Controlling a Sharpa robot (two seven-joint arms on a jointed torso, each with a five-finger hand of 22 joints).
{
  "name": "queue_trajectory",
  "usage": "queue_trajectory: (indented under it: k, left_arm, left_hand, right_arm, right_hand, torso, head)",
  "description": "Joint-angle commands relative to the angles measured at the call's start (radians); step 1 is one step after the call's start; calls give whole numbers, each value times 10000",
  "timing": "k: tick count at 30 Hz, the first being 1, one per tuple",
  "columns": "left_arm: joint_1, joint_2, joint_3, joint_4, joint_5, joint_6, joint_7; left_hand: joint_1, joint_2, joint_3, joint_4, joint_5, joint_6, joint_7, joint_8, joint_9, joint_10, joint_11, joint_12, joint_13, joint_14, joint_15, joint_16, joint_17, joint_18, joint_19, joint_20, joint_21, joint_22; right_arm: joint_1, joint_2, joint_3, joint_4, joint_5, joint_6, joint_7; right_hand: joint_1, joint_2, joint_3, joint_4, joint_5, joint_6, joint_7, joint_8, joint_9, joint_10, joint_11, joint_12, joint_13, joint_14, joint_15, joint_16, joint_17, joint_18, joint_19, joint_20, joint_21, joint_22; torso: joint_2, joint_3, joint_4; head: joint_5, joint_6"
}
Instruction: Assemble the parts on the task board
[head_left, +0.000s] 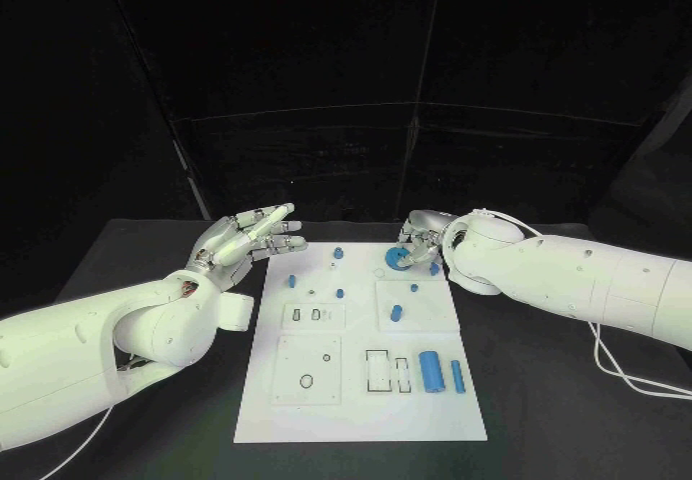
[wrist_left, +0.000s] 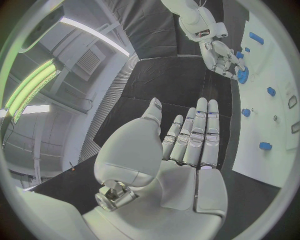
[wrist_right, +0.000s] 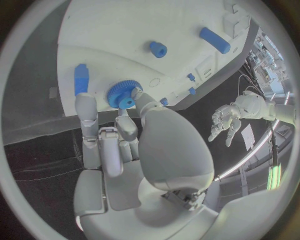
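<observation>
Two robot hands hover at the far end of the flat white plastic task board (head_left: 361, 420) on the black surface (head_left: 548, 400). The right robot hand (head_left: 421, 238) pinches a blue toothed gear (head_left: 395, 259) at the board's far right corner. The left robot hand (head_left: 248, 238) hangs beside the far left corner, fingers straight and apart, holding nothing (no legible writing anywhere).

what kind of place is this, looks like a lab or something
Most likely a robotics lab or test cell: a white task board with small blue parts lies on a black table ringed by black curtains, and the left wrist view shows ceiling strip lights and ductwork overhead.
</observation>
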Motion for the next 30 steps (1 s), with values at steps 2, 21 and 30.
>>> queue_trajectory:
  k: [2,21,30]
  left_arm:
    - [9,6,4,12,-57,141,34]
    - [9,-12,0,26,-57,164,-1]
    - [9,59,0,2,-57,179,-1]
  left_hand:
    - [-15,120,-51,-21,15,33,876,-55,7,-2,24,-40,-3,-13,45,-61,-9,29,-44,56,-53,-16]
    - [-18,132,-53,-24,15,36,877,-61,7,0,25,-47,-3,-10,46,-69,-8,30,-51,59,-63,-24]
    - [-18,132,-53,-24,15,36,877,-61,7,0,25,-47,-3,-10,46,-69,-8,30,-51,59,-63,-24]
  right_arm:
    - [-5,19,-4,74,-674,-552,89]
    - [-11,226,5,1379,-1432,-1345,109]
    - [-52,1082,7,745,-2144,-1549,250]
  right_hand:
    - [-3,146,157,-36,-53,221,-52,112,24,164,-28,133,149,852,-78,57,1654,-122,22,-96,63,50]
    - [-170,133,367,-69,-71,467,-129,153,10,302,-95,239,323,858,-137,70,1682,-133,47,-150,118,120]
    - [-183,111,374,-77,-73,467,-132,146,4,307,-98,243,332,860,-140,72,1689,-136,53,-153,126,137]
  torso:
    - [-3,-1,-4]
    - [3,-6,17]
    - [6,-5,16]
  head:
    - [32,-3]
    - [129,17]
    - [156,79]
